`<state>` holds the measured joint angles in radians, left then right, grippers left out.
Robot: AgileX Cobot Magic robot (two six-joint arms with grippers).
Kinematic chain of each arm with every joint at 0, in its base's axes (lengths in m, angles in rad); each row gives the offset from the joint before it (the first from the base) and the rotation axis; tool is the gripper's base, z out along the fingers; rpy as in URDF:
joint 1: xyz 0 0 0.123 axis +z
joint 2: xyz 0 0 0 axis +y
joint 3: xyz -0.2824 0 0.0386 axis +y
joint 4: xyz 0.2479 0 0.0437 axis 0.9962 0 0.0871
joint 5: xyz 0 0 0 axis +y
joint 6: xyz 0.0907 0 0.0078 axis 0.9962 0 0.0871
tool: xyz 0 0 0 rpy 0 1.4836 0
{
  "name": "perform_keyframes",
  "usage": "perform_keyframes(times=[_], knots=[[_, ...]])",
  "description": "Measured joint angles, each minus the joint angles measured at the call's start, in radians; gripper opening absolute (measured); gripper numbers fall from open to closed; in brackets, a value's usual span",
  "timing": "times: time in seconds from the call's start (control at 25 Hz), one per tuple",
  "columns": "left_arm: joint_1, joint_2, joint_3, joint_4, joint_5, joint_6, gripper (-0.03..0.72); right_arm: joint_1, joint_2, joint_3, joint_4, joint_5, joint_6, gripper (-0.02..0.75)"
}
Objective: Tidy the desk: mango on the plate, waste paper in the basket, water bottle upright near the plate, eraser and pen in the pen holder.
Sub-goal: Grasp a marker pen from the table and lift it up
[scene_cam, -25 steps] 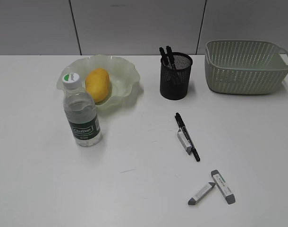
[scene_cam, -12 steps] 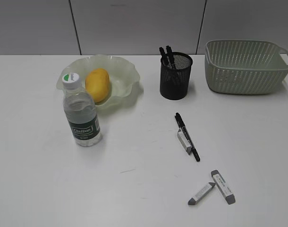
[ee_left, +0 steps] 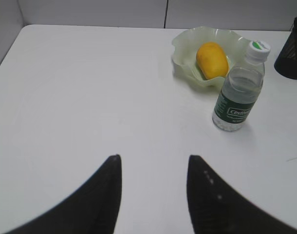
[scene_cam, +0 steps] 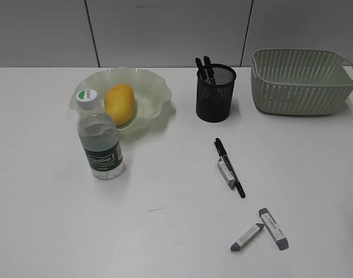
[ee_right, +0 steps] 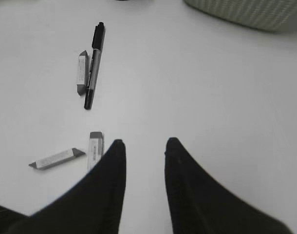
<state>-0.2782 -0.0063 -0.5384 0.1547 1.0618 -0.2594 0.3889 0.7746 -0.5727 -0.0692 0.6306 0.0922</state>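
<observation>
- A white bench (scene_cam: 61, 231) is filling the exterior view, with a grey panelled wall running behind it.
- A pale-green glass plate (scene_cam: 150, 87) with a wavy rim is sitting toward 11 o'clock on the bench, and the yellow-orange mango (scene_cam: 119, 103) is lying inside it.
- The water bottle (scene_cam: 99, 136) is standing upright at the plate's 7 o'clock, just beside its rim, its white cap on top and its dark green label facing the camera.
- A black mesh pen holder (scene_cam: 215, 92) is standing toward 12 o'clock, with two dark pens (scene_cam: 203, 68) leaning out of it toward its 10 o'clock.
- The sage-green lattice basket (scene_cam: 302, 81) is resting at 2 o'clock, well apart from the pen holder.
- A black pen (scene_cam: 229, 167) is lying flat near the bench's centre, with one grey-tipped eraser (scene_cam: 225, 174) touching its side.
- Two more erasers (scene_cam: 262, 229) are lying at 5 o'clock, their ends nearly meeting in a V.
- No waste paper is showing in any view.
- The left pincer (ee_left: 155, 192) is hanging over bare bench with its jaws apart and nothing between them; the plate and bottle are sitting at its 1 o'clock.
- The right pincer (ee_right: 144, 183) is also standing open and gripping nothing, with the erasers at its 9 o'clock.
</observation>
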Motion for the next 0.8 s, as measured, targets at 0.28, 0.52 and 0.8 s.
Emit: perform_keyframes(times=[0.28,0.52,0.8], knots=[[0.0,0.0,0.0,0.0,0.001,0.001,0.33,0.002,0.594,-0.247,0.126,-0.158,-0.126,0.374],[0.0,0.0,0.0,0.0,0.001,0.001,0.306,0.008,1.037,-0.568,0.245,-0.085,-0.155,0.449],[0.0,0.0,0.0,0.0,0.001,0.001,0.28,0.066,1.363,-0.863,0.207,0.047,-0.12,0.455]])
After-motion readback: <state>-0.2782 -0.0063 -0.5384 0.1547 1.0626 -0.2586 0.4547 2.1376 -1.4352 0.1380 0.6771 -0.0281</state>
